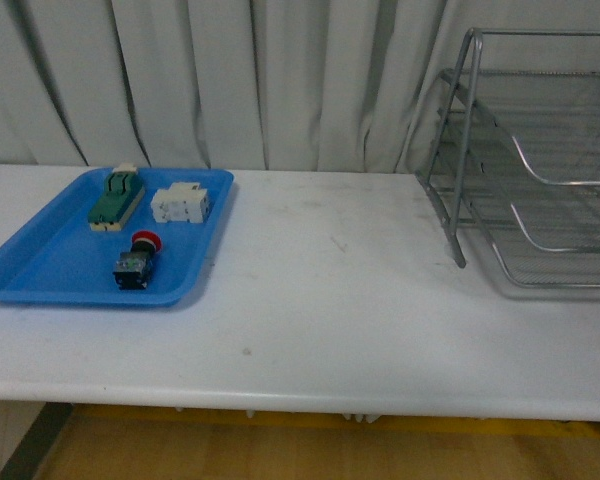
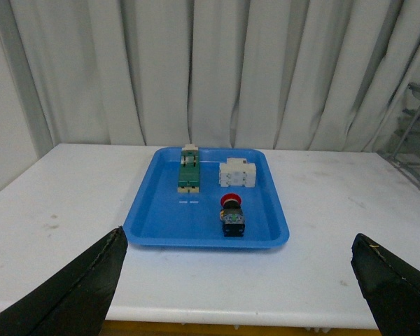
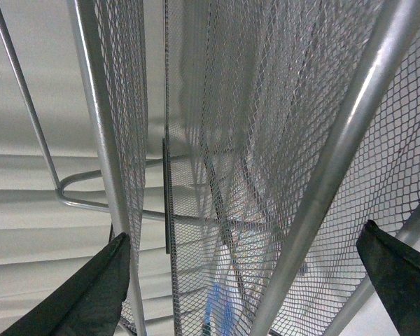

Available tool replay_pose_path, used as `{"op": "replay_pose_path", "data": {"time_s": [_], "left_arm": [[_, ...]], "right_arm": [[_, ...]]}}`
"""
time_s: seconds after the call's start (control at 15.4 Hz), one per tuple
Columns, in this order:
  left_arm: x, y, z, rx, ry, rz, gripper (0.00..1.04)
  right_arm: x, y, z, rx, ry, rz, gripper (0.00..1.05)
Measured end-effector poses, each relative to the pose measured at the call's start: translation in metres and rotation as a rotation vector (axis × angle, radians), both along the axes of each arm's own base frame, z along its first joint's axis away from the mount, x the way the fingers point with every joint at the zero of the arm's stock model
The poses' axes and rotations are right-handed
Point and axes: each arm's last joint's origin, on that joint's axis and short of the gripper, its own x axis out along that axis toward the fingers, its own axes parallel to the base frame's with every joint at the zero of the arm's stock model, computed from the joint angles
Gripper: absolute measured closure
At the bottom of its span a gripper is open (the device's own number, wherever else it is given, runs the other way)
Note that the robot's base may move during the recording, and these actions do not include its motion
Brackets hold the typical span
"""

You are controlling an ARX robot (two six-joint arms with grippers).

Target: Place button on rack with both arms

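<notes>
The button [image 1: 138,260], red cap on a dark body, lies in the blue tray [image 1: 40,280] at the table's left; the left wrist view shows the button [image 2: 232,214] too. My left gripper [image 2: 241,280] is open, well short of the tray, with nothing between its fingers [image 2: 77,287]. At the table's right end stands the silver wire-mesh rack [image 1: 540,160]. My right gripper [image 3: 245,280] is open right up against the rack's mesh [image 3: 266,140], which fills that view. Neither arm appears in the front view.
In the same tray lie a green-and-cream switch [image 1: 115,197] and a white block [image 1: 180,205]. White curtains [image 1: 230,80] hang behind the white table [image 1: 330,300]. The table's front edge [image 1: 300,400] runs across the lower front view.
</notes>
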Motion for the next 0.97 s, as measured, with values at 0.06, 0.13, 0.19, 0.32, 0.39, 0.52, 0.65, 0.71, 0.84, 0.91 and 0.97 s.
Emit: {"op": "replay_pose_path", "data": {"time_s": [0.06,0.13,0.19,0.32,0.39,0.52,0.65,0.71,0.84,0.91,0.97], "left_arm": [[0.0,0.0,0.0,0.0,0.0,0.0,0.07],[0.0,0.0,0.0,0.0,0.0,0.0,0.07],[0.0,0.0,0.0,0.0,0.0,0.0,0.07],[0.0,0.0,0.0,0.0,0.0,0.0,0.07],[0.0,0.0,0.0,0.0,0.0,0.0,0.07],[0.0,0.0,0.0,0.0,0.0,0.0,0.07],[0.0,0.0,0.0,0.0,0.0,0.0,0.07],[0.0,0.0,0.0,0.0,0.0,0.0,0.07],[0.0,0.0,0.0,0.0,0.0,0.0,0.07],[0.0,0.0,0.0,0.0,0.0,0.0,0.07],[0.0,0.0,0.0,0.0,0.0,0.0,0.07]], "right_arm": [[0.002,0.001,-0.001,-0.007,-0.003,0.004,0.06],[0.004,0.003,-0.001,-0.015,-0.004,0.008,0.06],[0.006,0.003,0.0,-0.023,-0.01,0.011,0.06],[0.012,0.002,0.003,-0.044,-0.035,0.01,0.22],[0.015,0.001,0.002,-0.048,-0.036,0.008,0.35],[0.016,0.001,-0.003,-0.048,-0.03,0.007,0.57],[0.017,0.001,-0.007,-0.048,-0.022,0.008,0.81],[0.016,0.001,-0.011,-0.045,-0.011,0.009,0.93],[0.015,0.001,-0.013,0.007,-0.001,0.005,1.01],[0.013,0.0,-0.016,0.007,0.002,-0.002,1.01],[0.011,-0.002,-0.018,0.009,0.007,-0.004,1.01]]}}
